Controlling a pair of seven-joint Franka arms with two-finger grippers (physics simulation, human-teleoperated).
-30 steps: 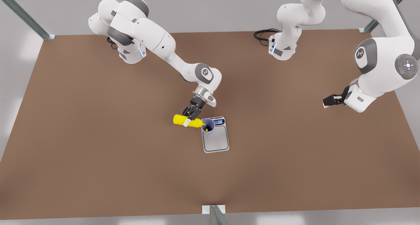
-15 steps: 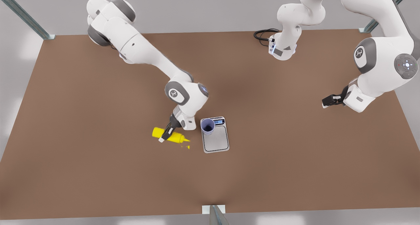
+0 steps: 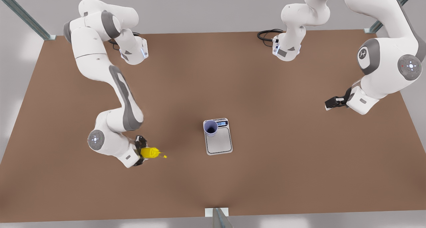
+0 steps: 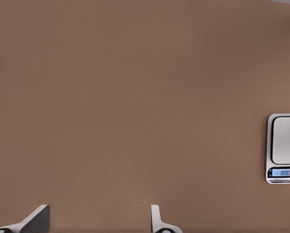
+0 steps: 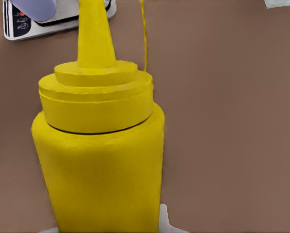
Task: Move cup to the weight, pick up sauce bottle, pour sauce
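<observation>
The right tool [image 3: 142, 152] pinches the sauce bottle [image 3: 149, 152], apparently lying sideways, while the left tool [image 3: 331, 103] waits spread.

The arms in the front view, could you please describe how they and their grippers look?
Both arms are glossy white with rounded segments, grey joint bands and round grey caps bearing small emblems. The right gripper and left gripper are black; the left wrist view shows pale grey fingertips. A black cable coils by one base.

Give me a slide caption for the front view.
Right gripper holds the yellow sauce bottle away from the cup on the scale.
</observation>
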